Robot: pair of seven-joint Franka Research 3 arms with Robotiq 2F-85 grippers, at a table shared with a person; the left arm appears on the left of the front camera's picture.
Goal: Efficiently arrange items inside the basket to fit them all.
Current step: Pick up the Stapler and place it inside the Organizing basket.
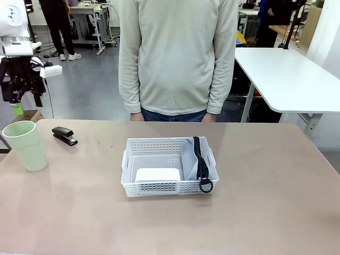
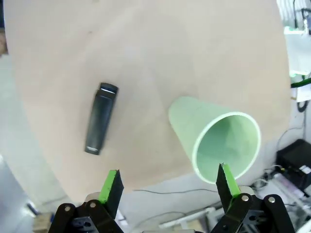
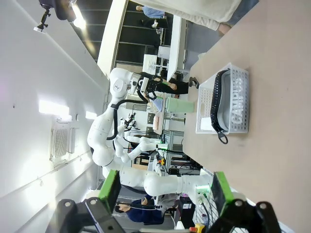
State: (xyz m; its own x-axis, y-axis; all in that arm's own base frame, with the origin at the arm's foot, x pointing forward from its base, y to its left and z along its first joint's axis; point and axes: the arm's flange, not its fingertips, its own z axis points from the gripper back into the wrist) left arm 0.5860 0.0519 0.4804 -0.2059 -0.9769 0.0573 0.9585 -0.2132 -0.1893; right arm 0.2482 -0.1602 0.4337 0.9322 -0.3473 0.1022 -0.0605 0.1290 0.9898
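Note:
The white basket [image 1: 130, 160] sits mid-table. Inside it a white rounded box [image 1: 157, 175] lies at the front left, and the grey pouch [image 1: 189, 159] stands on edge along the right wall, its black strap [image 1: 201, 162] draped over it. The black stapler [image 1: 64, 135] and the upright pale green cup [image 1: 26, 145] stand on the table's left. My left gripper [image 1: 24, 103] hangs open above the cup [image 2: 214, 141], with the stapler [image 2: 99, 119] beside it. My right gripper [image 3: 165, 188] is open and empty, far from the basket [image 3: 240, 85] and the grey pouch [image 3: 238, 109].
A person [image 1: 178, 58] stands at the table's far edge, arms hanging down, hands off the table. Another white table [image 1: 287, 74] stands at the back right. Bare tabletop lies in front of and to the right of the basket.

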